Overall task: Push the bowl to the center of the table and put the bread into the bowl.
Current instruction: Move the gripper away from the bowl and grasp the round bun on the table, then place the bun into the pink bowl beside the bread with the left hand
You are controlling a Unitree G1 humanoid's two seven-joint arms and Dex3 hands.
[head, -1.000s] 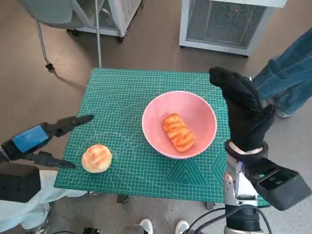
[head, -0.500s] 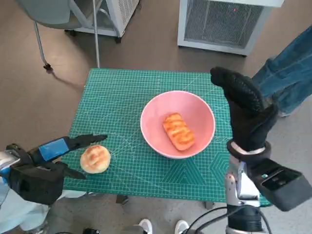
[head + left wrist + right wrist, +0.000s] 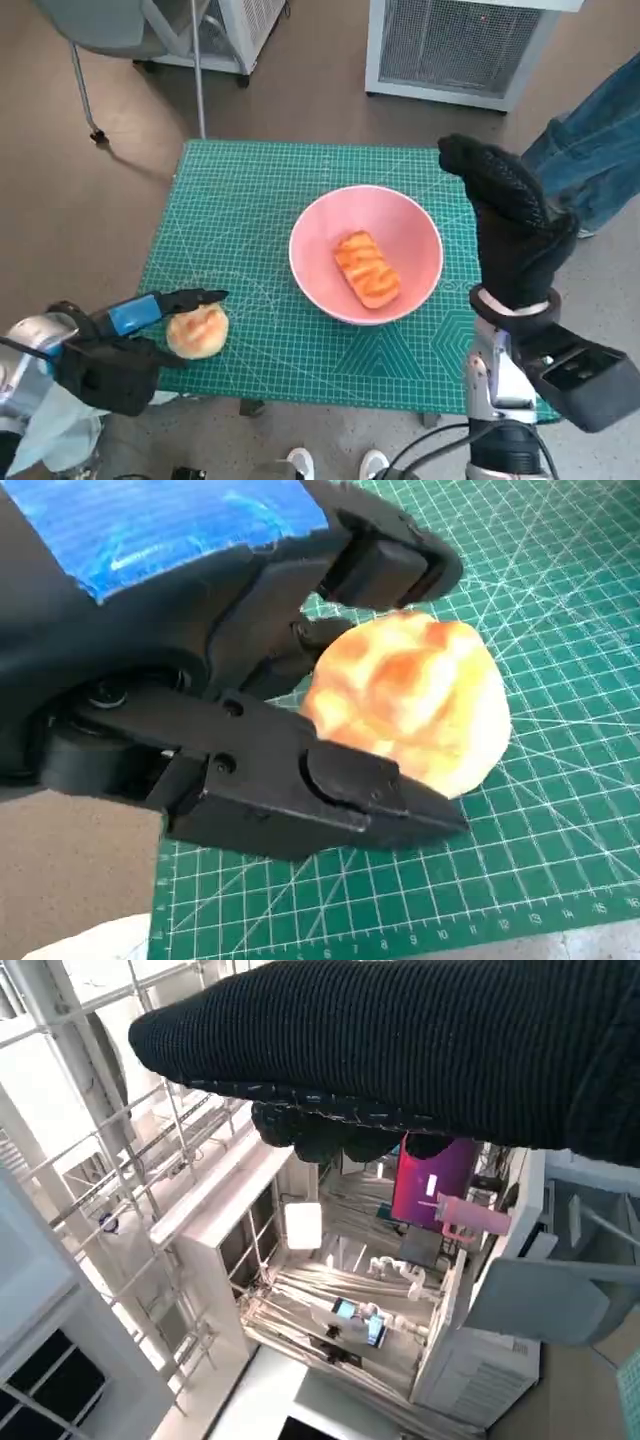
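1. I saw my left hand (image 3: 120, 322) low at the near left corner of the tabletop (image 3: 250, 200), its fingers spread wide around the round bread bun (image 3: 197, 331).
2. In the left wrist view one black finger (image 3: 330, 790) lay on the near side of the bun (image 3: 410, 700) and another arched over its far side. The bun sat on the green mat between them; I could not tell whether either finger touched it, and nothing was gripped.
3. My right hand (image 3: 510, 225) stood raised above the right edge of the tabletop, gloved fingers straight and together, pointing away from me, holding nothing.
4. The pink bowl (image 3: 400, 215) sat just left of that hand, near the middle of the tabletop, well apart from the left hand. A long glazed bread roll (image 3: 366, 270) lay inside it.
5. I could read no brand; only the mat's printed grid lines and edge numbers showed.
6. A person's leg (image 3: 590, 150) in blue jeans was beyond the right hand.
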